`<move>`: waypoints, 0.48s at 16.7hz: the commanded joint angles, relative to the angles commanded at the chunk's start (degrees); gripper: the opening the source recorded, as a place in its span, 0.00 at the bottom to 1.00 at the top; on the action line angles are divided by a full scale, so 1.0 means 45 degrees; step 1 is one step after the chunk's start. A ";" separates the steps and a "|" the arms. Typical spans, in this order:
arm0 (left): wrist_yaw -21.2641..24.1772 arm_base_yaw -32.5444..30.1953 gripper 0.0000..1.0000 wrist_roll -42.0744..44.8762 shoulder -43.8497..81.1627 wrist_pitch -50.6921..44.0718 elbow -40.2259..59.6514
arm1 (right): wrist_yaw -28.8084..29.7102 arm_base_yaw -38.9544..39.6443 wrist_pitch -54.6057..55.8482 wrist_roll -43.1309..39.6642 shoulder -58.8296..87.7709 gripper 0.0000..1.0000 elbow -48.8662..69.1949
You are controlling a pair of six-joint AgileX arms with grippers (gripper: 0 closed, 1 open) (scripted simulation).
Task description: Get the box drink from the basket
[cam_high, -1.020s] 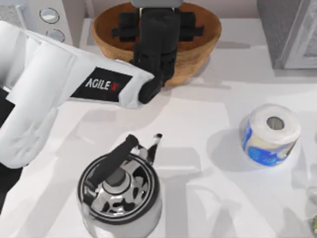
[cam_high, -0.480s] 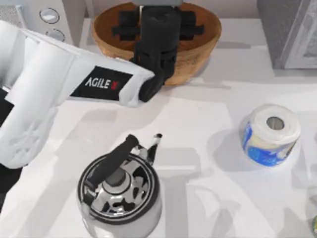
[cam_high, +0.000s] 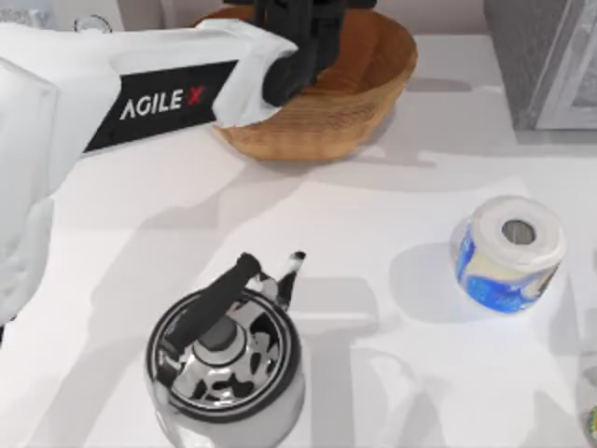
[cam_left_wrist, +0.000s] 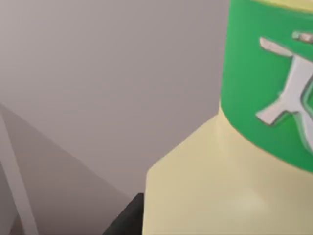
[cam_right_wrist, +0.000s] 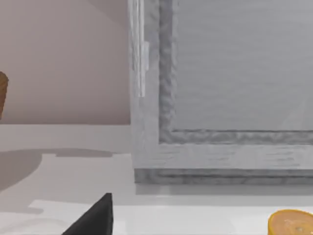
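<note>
The box drink [cam_left_wrist: 234,161], a pale-yellow carton with a green cap [cam_left_wrist: 269,83], sits very close in the left wrist view with only the wall behind it. My left gripper [cam_high: 303,17] is shut on it, and one dark finger [cam_left_wrist: 124,220] shows beside the carton. In the top view the left arm hangs high over the back left part of the brown wicker basket [cam_high: 373,84], and its black wrist hides the carton. My right gripper [cam_right_wrist: 95,218] is parked low at the table's right side, facing a grey cabinet.
A shiny steel kettle [cam_high: 224,359] stands at the front left. A white-and-blue paper roll [cam_high: 508,252] stands at the right. The grey cabinet [cam_high: 550,56] fills the back right corner. An orange round thing [cam_right_wrist: 291,223] lies near the right gripper.
My left arm has risen from inside the basket and shifted toward the back, looming larger under the camera. The basket's inside now lies bare on its right half.
</note>
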 joint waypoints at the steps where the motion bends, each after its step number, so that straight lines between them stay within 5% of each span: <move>1: -0.0002 -0.0006 0.00 -0.0012 -0.0229 -0.0565 0.0372 | 0.0000 0.0000 0.0000 0.0000 0.0000 1.00 0.0000; 8: -0.0098 0.0092 0.00 0.0016 -0.0921 -0.1540 0.1229 | 0.0000 0.0000 0.0000 0.0000 0.0000 1.00 0.0000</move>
